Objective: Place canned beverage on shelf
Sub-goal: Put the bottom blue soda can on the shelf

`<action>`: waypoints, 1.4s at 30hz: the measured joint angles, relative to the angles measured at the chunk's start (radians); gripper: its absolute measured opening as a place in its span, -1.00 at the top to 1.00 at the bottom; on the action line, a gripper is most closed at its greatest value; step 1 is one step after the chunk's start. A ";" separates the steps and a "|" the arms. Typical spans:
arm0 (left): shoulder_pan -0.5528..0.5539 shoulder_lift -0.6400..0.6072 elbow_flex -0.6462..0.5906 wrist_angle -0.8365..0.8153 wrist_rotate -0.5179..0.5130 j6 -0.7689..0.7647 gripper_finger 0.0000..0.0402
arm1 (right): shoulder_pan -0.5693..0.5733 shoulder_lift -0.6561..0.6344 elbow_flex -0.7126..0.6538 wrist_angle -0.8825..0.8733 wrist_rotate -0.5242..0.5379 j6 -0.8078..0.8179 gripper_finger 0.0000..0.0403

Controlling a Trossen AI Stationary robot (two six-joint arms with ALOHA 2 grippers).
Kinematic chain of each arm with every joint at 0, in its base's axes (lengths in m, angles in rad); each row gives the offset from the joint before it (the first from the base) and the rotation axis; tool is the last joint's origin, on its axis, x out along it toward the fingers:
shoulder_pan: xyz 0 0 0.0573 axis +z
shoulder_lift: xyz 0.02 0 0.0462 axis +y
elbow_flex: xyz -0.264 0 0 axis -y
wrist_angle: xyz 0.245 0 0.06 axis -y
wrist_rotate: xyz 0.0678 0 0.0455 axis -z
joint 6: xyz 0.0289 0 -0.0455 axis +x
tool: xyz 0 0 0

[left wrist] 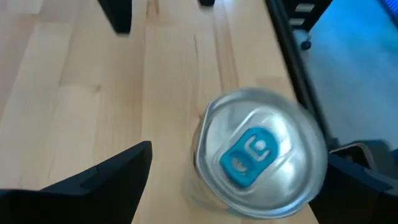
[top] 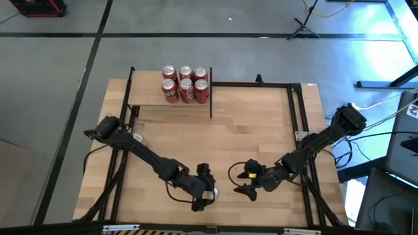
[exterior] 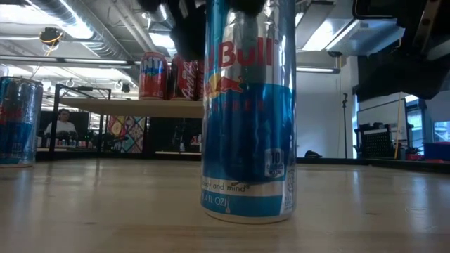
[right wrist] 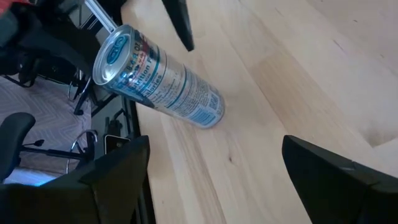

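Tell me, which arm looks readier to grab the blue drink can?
The left, probably. The left gripper hangs open at a slant by the top of the Red Bull can, a finger either side. The right gripper waits open beside it.

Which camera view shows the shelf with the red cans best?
The high view: it shows the whole shelf from above, with six red cans grouped at one end. The low view shows only part of it, far behind the Red Bull can. I cannot find it in the wrist views.
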 joint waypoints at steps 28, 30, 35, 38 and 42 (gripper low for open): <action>0.002 -0.057 -0.001 -0.039 -0.008 -0.060 0.02 | -0.001 0.000 0.000 -0.008 0.001 0.003 -0.78; -0.001 -0.093 -0.001 -0.060 -0.012 -0.061 0.01 | -0.001 0.000 0.000 -0.008 0.001 0.004 -0.78; -0.002 -0.224 -0.001 -0.145 -0.004 -0.062 0.00 | -0.001 0.000 0.000 -0.001 0.001 0.006 -0.78; -0.003 -0.310 -0.001 -0.227 -0.011 -0.083 0.00 | -0.001 -0.001 0.000 0.003 0.001 0.006 -0.78; -0.003 -0.422 -0.001 -0.329 -0.039 -0.110 -0.01 | -0.001 -0.006 0.000 0.004 0.012 0.007 -0.78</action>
